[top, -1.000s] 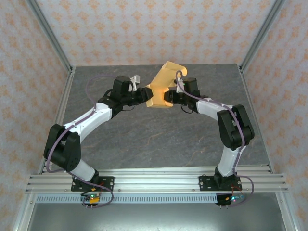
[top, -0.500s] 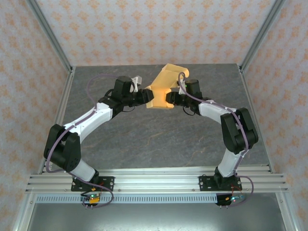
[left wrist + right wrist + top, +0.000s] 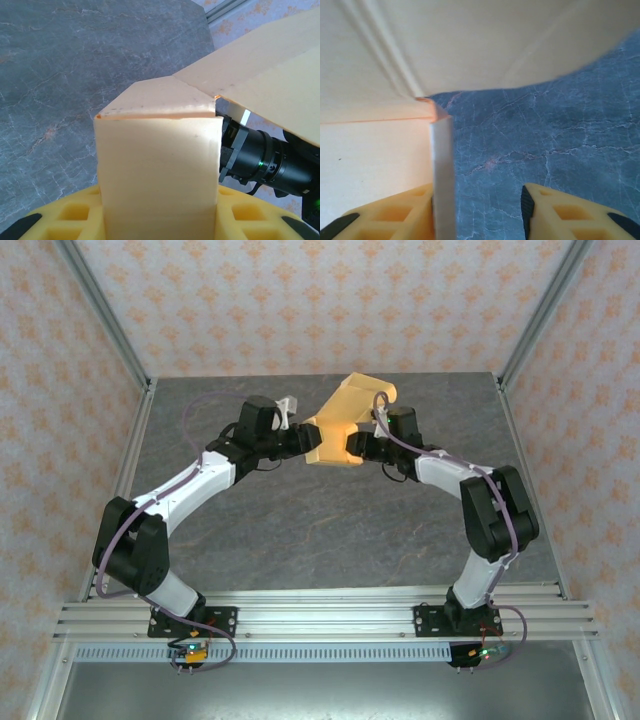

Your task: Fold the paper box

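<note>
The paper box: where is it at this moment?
In the top external view the paper box is over the far middle of the table, between the left fingers, which grip it, and the open right fingers.

A grey, marble-veined surface (image 3: 320,530) lies inside a frame of aluminium posts (image 3: 103,315), one slanting up at each far corner. Walls (image 3: 300,300) papered in pale peach with small orange floral motifs close off the back and both sides. Along the near edge run slotted aluminium rails (image 3: 320,618), with a plain metal sheet (image 3: 320,695) below them
</note>
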Tool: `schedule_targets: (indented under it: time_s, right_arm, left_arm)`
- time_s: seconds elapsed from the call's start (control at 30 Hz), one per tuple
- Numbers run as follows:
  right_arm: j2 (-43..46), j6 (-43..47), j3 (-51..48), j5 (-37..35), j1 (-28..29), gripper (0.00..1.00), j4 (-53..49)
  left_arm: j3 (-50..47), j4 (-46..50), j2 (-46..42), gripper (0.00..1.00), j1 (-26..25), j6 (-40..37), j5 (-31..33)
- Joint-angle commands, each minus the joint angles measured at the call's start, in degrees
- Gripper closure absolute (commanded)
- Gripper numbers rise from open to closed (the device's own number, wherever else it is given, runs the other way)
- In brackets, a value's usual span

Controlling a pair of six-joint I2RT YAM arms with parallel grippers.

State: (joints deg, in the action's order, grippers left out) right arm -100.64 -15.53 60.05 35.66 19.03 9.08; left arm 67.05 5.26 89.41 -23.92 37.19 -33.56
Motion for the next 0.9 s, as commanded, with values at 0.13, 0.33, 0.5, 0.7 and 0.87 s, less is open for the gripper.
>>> schedule_targets:
  time_s: [0.13, 0.33, 0.5, 0.7, 0.87]
  right_arm:
    - [2.46, -8.01, -2.77, 2.36, -2.39, 0.51, 7.28]
    - [2.86, -8.30, -3.72, 1.90, -2.61, 0.52, 8.24]
    - [4.69, -8.19, -4.07, 1.07, -2.51, 0.47, 7.87]
    - [6.07, -7.20, -3.59, 1.02, -2.50, 0.45, 6.26]
    - [6.09, -6.88, -3.82, 0.78, -2.54, 0.50, 5.95]
  left_arm:
    - [2.52, -1.22, 0.42, 0.76, -0.75, -1.01, -0.69]
    - [3.50, -1.29, 0.77, 0.76, -0.88, -0.69, -0.82]
    - [4.93, 1.36, 1.54, 0.76, -1.19, -0.96, 0.49]
    - [6.67, 5.08, 2.81, 0.79, -1.39, -0.98, 1.42]
    - [5.47, 2.49, 2.37, 0.79, -1.48, 0.52, 1.13]
